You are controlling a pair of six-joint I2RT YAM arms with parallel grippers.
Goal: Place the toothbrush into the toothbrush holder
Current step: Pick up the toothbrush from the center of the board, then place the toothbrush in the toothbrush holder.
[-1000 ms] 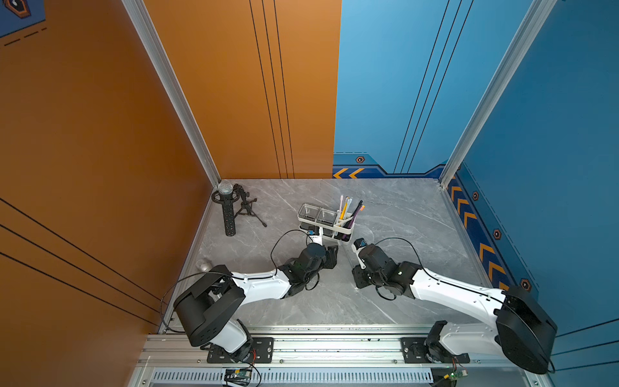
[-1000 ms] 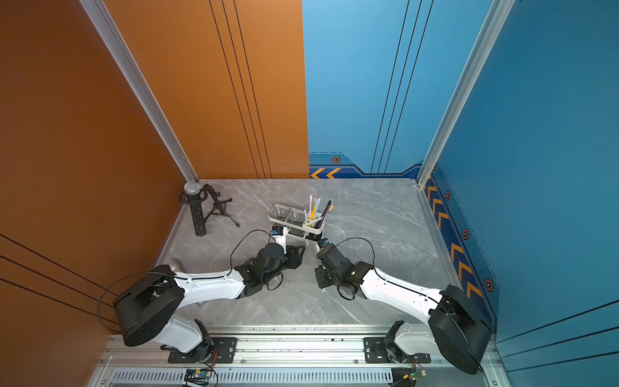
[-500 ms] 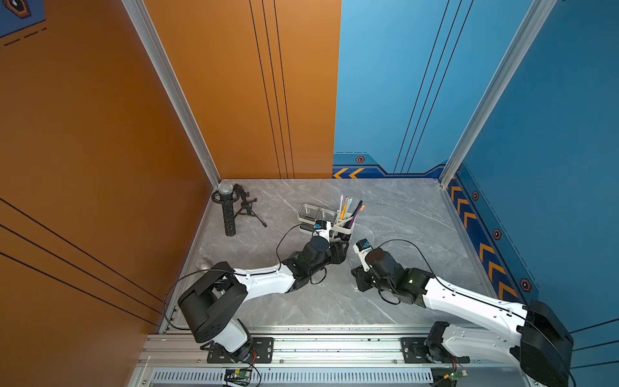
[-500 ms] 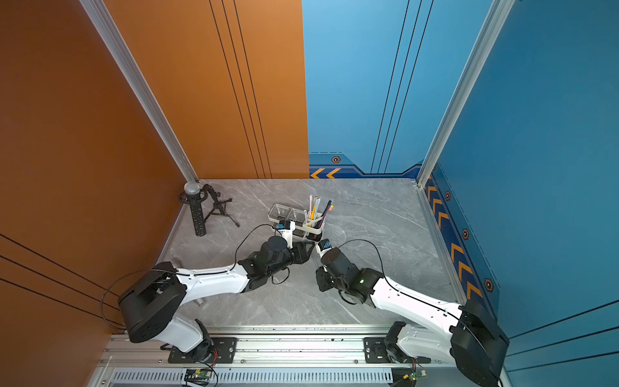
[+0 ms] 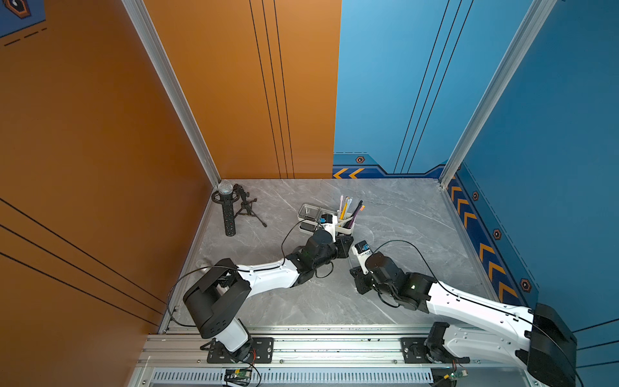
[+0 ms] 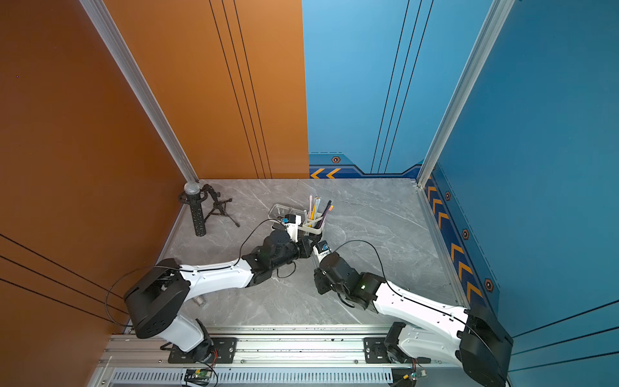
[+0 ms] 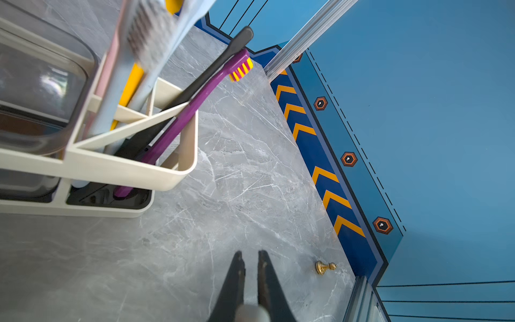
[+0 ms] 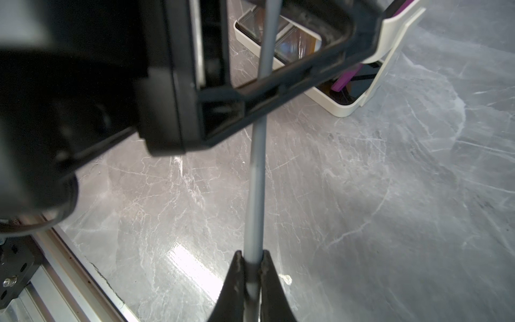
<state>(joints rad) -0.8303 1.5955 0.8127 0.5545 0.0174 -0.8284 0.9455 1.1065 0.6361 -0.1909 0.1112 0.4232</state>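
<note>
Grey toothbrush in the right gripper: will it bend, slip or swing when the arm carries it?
The grey toothbrush looks thin, straight and smooth, so it is probably stiff but could slip. The right gripper pinches it near one end, so the long free part may swing between the jaws. It seems light for its length.

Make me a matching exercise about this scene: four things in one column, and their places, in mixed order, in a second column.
1 grey brush
2 purple brush
3 pawn
4 microphone

A by the orange wall
B in the right claw
C lying on the table
D in the holder

Pairs: 1-B, 2-D, 3-C, 4-A
</note>
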